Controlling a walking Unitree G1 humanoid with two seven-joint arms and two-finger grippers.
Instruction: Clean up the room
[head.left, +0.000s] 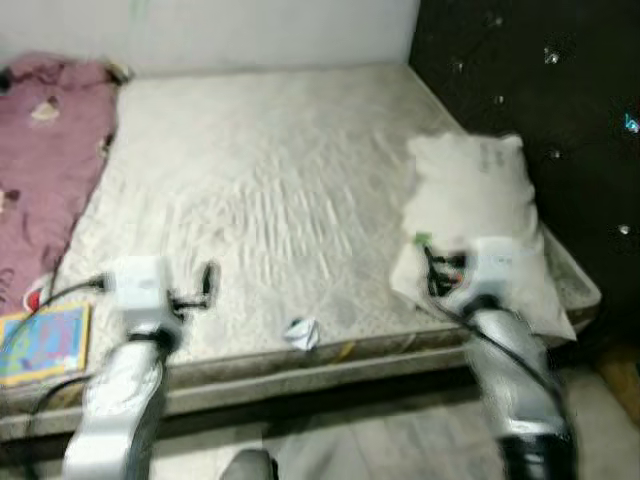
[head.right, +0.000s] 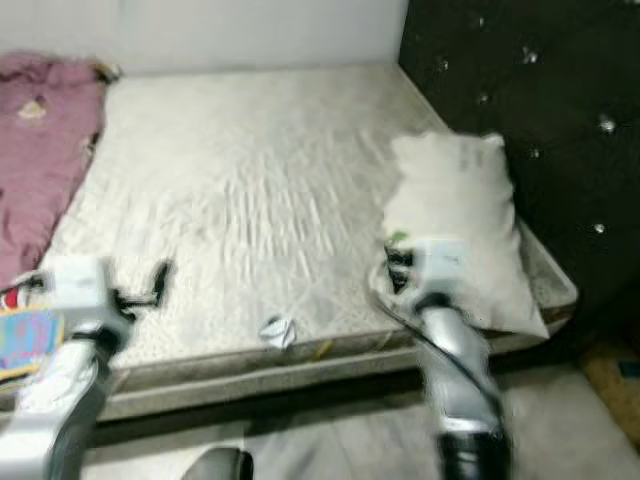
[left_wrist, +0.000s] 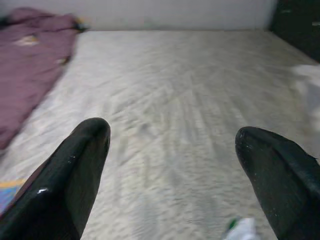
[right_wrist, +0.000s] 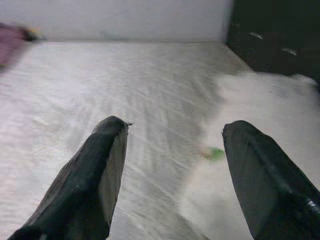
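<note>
Crumpled white wrapper (head.left: 301, 332) (perhaps paper), mattress (head.left: 260, 190) front edge

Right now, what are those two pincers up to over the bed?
Left pincer open, high over mattress. Right pincer open, beside white pillow. Crumpled wrapper lies between them at mattress edge. Nothing in the way.

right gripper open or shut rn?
Open. In the right wrist view the two black fingers stand wide apart with bare mattress between them, nothing held; the pillow lies just ahead.

Pretty soft, even indoor light, no harsh shadows. Everything's motion-blurred, especially the arms; the pale mattress (head.left: 270, 200) looks washed out, and the headboard (head.left: 540, 90) is dark.
</note>
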